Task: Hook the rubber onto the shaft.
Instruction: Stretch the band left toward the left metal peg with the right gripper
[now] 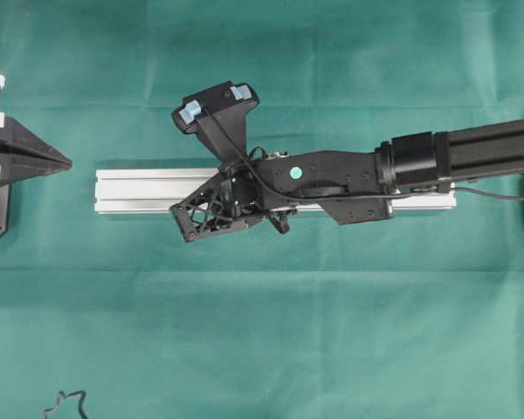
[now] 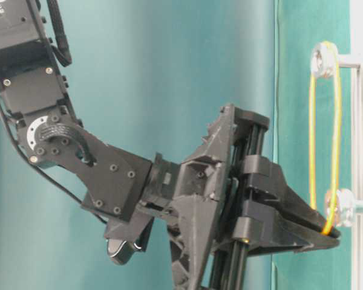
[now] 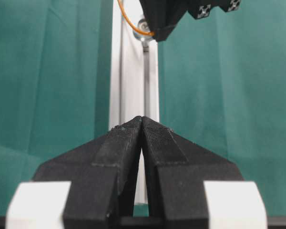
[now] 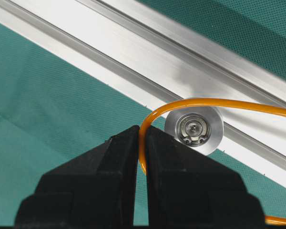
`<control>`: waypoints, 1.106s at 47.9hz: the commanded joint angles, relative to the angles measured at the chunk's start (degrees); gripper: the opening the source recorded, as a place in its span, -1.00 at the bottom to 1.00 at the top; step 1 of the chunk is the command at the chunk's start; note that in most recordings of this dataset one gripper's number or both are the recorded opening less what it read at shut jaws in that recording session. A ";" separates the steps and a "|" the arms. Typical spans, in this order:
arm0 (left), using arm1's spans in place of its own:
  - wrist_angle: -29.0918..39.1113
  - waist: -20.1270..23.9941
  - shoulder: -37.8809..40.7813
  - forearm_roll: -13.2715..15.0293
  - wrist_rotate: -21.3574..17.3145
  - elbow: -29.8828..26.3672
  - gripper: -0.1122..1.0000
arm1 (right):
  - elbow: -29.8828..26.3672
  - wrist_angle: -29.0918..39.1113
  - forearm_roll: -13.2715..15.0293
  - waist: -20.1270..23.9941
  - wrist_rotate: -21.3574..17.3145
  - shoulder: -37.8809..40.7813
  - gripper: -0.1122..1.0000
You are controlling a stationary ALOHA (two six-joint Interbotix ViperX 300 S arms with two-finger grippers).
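Overhead view: right arm (image 1: 402,166) lies along the silver rail (image 1: 148,188), hiding the rubber; a dark squiggle (image 1: 65,406) sits at the bench (image 1: 332,332) edge.
Table-level view: rubber (image 2: 336,121), thin orange loop, runs taut from the upper shaft (image 2: 322,59) down past the lower shaft (image 2: 343,206).
Right wrist view: right fingers (image 4: 142,138) clenched on the rubber (image 4: 205,102), curving over the lower shaft (image 4: 194,129).
Left wrist view: left fingers (image 3: 142,125) closed, holding nothing, well apart from the rubber (image 3: 133,26).
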State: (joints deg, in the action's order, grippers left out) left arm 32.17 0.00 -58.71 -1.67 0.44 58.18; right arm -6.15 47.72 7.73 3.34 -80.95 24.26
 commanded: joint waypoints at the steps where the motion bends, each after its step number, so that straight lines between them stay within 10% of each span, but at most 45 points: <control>1: -0.26 0.18 0.18 -0.09 -0.09 -1.76 -0.80 | -1.67 -0.35 0.09 -0.18 -0.09 -1.05 -0.64; 53: -0.26 0.18 0.18 -0.09 -0.09 -1.76 -0.80 | -1.85 -2.72 0.26 -0.44 -1.93 0.97 -0.64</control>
State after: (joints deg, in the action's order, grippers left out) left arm 32.17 0.09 -58.80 -1.67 0.44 58.18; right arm -6.33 45.44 7.91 2.72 -82.79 26.46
